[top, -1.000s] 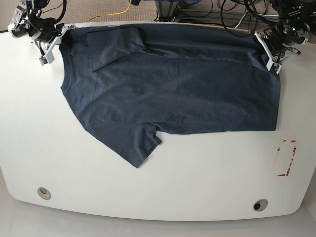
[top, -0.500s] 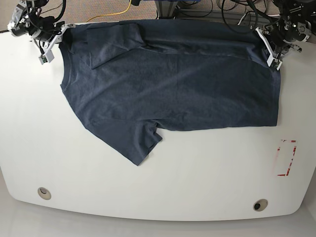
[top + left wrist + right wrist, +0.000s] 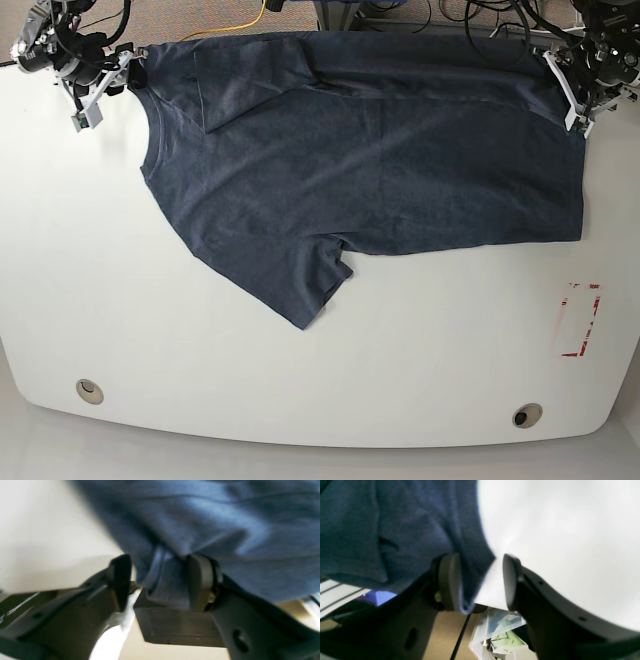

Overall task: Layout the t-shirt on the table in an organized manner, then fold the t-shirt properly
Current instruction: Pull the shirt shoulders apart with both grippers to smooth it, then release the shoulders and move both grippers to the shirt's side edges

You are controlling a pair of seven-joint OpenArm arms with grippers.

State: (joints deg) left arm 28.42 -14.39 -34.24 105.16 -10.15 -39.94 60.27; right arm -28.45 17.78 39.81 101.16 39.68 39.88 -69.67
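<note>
The dark navy t-shirt point(image 3: 380, 170) lies spread along the far side of the white table point(image 3: 300, 400), neck to the left. One sleeve point(image 3: 250, 85) is folded over the chest and the other point(image 3: 300, 285) points toward the front. My right gripper point(image 3: 103, 85) sits at the shirt's far left corner. In its wrist view the right gripper point(image 3: 480, 581) stands open, the cloth edge point(image 3: 467, 580) resting against only one pad. My left gripper point(image 3: 575, 100) is at the far right corner. There the left gripper point(image 3: 160, 582) is open too, with a loose fold point(image 3: 170, 587) leaning on one finger.
A red rectangular mark point(image 3: 580, 320) is near the right edge. Two grommet holes point(image 3: 90, 390) point(image 3: 527, 415) sit by the front edge. Cables point(image 3: 480, 20) hang behind the table. Below the table edge is a clear plastic box point(image 3: 500, 632).
Both grippers opened from shut and let go of the cloth while drawing back toward the far edge. The t-shirt slid slightly right and toward the far edge.
</note>
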